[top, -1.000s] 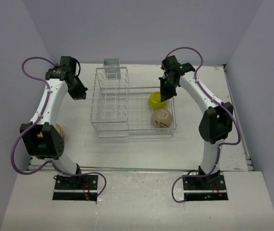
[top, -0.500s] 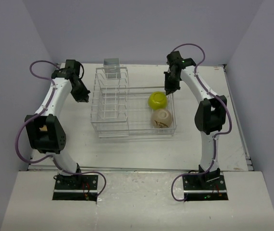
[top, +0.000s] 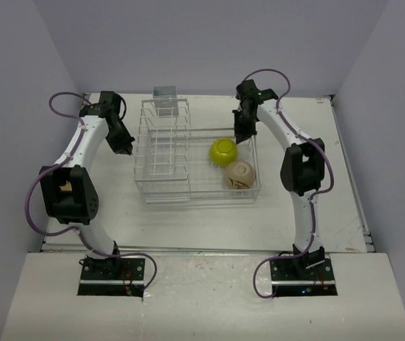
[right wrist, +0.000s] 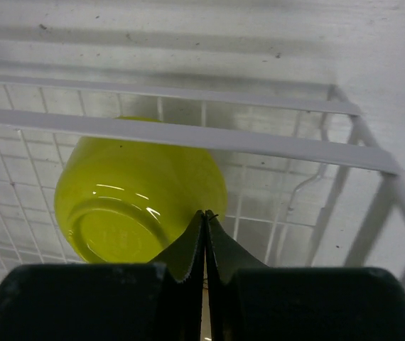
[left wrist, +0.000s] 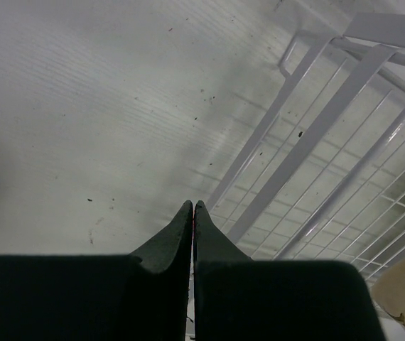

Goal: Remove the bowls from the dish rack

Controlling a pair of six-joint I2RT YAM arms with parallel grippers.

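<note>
Dish rack [top: 165, 145] sits mid-table, closer to far edge. Table [top: 188, 224] open along near edge and right side edge; tan object by left edge, under left arm. Yellow bowl [top: 223, 150] upside down in basket section, far side; tan bowl [top: 239, 174] just beside it, toward the basket's near-right corner. Right end effector [right wrist: 204, 213] pinched closed, empty, tips at yellow bowl's right flank just inside far rack rail; contact unclear. Left end effector [left wrist: 192, 206] closed tight, empty, over bare table just beside rack's left side. White surface, specks of dirt. Pale violet walls on three sides.
</note>
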